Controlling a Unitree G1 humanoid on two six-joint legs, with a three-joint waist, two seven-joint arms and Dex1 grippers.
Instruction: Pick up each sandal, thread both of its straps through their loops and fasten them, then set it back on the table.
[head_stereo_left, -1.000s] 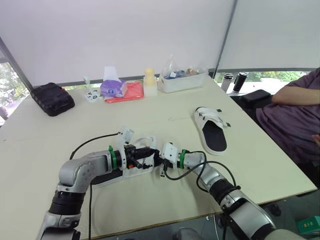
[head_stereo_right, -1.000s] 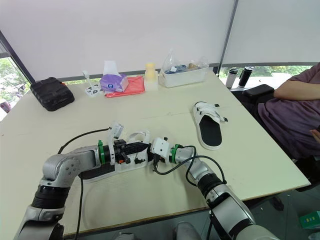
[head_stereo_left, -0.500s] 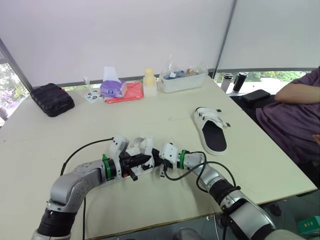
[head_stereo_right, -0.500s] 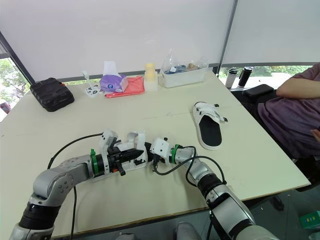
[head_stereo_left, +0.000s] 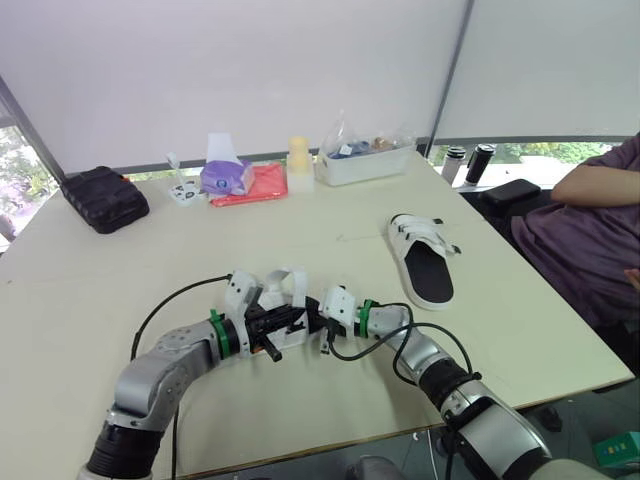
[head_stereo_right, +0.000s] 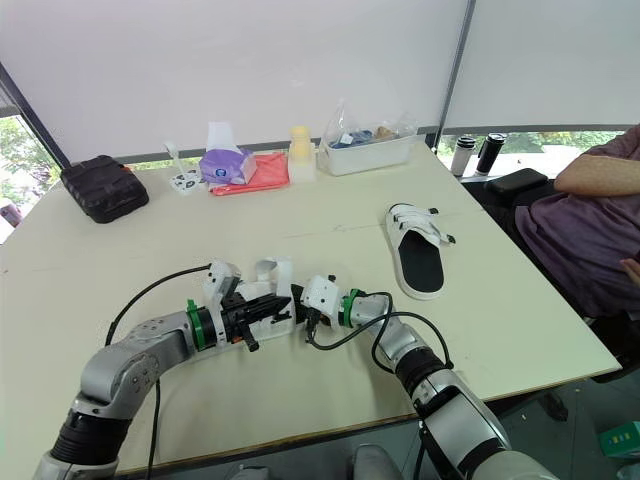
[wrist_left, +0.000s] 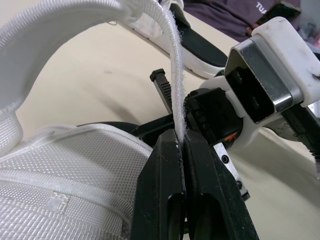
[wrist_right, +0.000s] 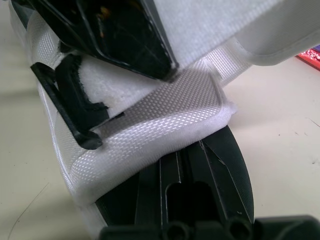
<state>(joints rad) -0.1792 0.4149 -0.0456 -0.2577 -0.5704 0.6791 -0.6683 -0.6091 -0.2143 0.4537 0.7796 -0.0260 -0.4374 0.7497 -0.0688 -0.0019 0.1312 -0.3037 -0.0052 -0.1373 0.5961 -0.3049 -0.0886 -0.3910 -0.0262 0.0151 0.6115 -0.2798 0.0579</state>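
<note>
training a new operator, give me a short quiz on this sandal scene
1. True or false: the left gripper is shut on a white woven strap of the near white fabric sandal.
2. Where does the second white sandal with the black footbed lie? A) flat on the cream table, to the robot's right; B) in the clear plastic bin; C) on the black pouch.
3. Fill in: the flat cloth by the purple tissue pack is ___.
Key: 1 true; 2 A; 3 red.
</note>
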